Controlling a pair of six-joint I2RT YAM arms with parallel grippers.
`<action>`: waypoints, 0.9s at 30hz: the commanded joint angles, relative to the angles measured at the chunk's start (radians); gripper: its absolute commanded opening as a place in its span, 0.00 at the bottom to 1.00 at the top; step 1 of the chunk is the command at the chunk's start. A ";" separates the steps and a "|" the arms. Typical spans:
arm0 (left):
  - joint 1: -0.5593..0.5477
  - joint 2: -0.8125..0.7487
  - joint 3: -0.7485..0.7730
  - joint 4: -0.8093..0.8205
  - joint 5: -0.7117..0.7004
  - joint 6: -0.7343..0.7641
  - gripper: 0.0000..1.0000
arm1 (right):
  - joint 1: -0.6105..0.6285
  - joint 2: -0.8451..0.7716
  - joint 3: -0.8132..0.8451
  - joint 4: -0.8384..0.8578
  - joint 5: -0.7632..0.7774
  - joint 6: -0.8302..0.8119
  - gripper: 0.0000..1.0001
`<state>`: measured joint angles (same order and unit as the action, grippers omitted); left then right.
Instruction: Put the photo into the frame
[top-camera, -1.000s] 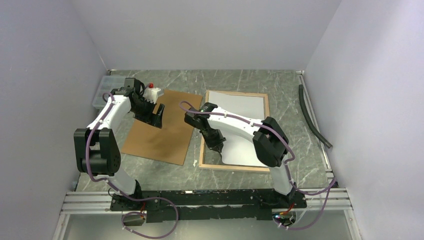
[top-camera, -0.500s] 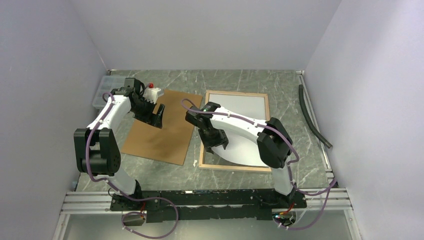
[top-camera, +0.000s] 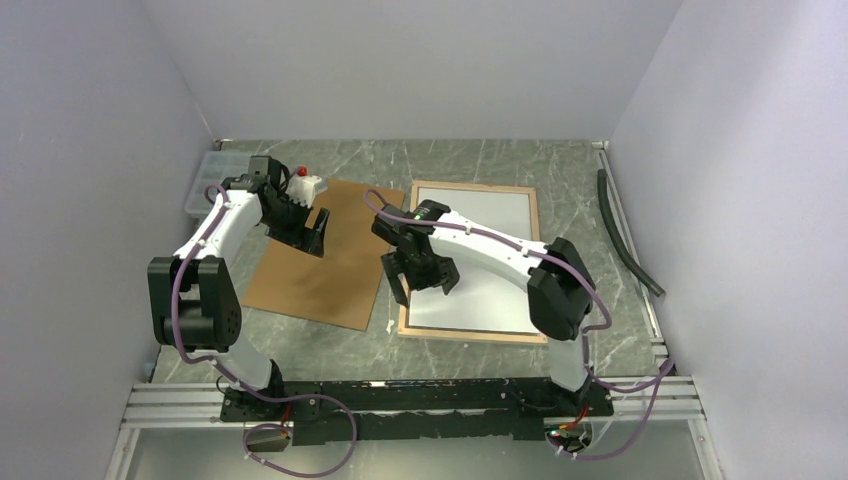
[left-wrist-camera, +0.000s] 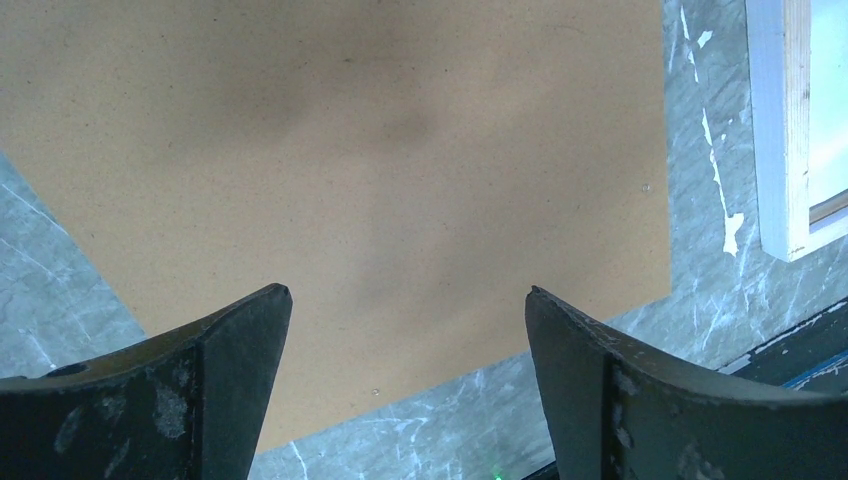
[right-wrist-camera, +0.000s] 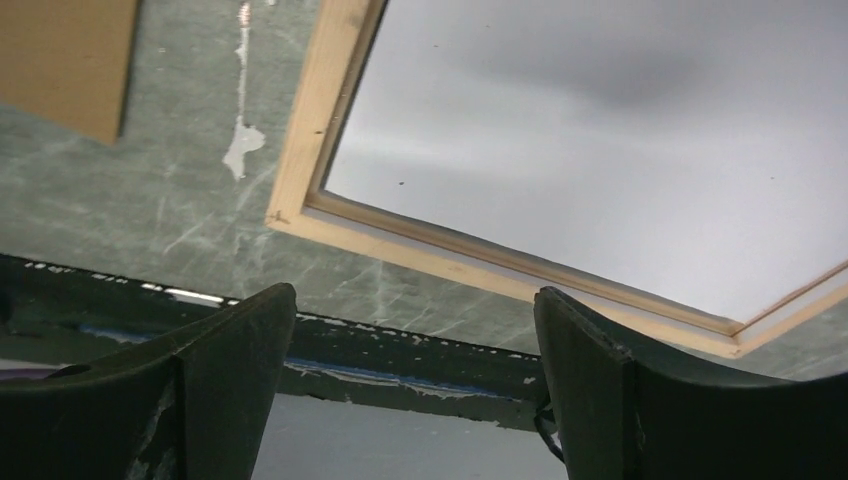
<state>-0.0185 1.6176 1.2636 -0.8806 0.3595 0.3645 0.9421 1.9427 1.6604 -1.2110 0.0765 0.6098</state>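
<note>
The photo (top-camera: 495, 215) lies white-side up in the frame (top-camera: 470, 184), beneath the empty, wide-open right claw (top-camera: 423, 287).

Photo (top-camera: 497, 217) lies in frame (top-camera: 470, 185), right of board (top-camera: 325, 272).

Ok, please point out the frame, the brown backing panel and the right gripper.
frame (right-wrist-camera: 322, 110): right wrist view, on its light-wood rim.
brown backing panel (left-wrist-camera: 350, 130): left wrist view, on its flat middle.
right gripper (right-wrist-camera: 415, 292): right wrist view, midway between its open fingertips.
</note>
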 joint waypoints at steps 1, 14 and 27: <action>0.011 -0.025 0.045 -0.009 0.008 0.013 0.93 | -0.007 -0.087 -0.018 0.076 -0.053 -0.010 0.93; 0.283 0.065 0.196 -0.075 0.020 0.091 0.93 | -0.013 -0.019 0.052 0.459 -0.027 0.076 0.90; 0.397 0.101 -0.030 0.258 -0.266 0.233 0.78 | -0.028 0.255 0.163 0.592 -0.046 0.279 0.95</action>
<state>0.3786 1.7081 1.2831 -0.7719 0.1776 0.5404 0.9180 2.1719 1.7756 -0.6689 -0.0013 0.7956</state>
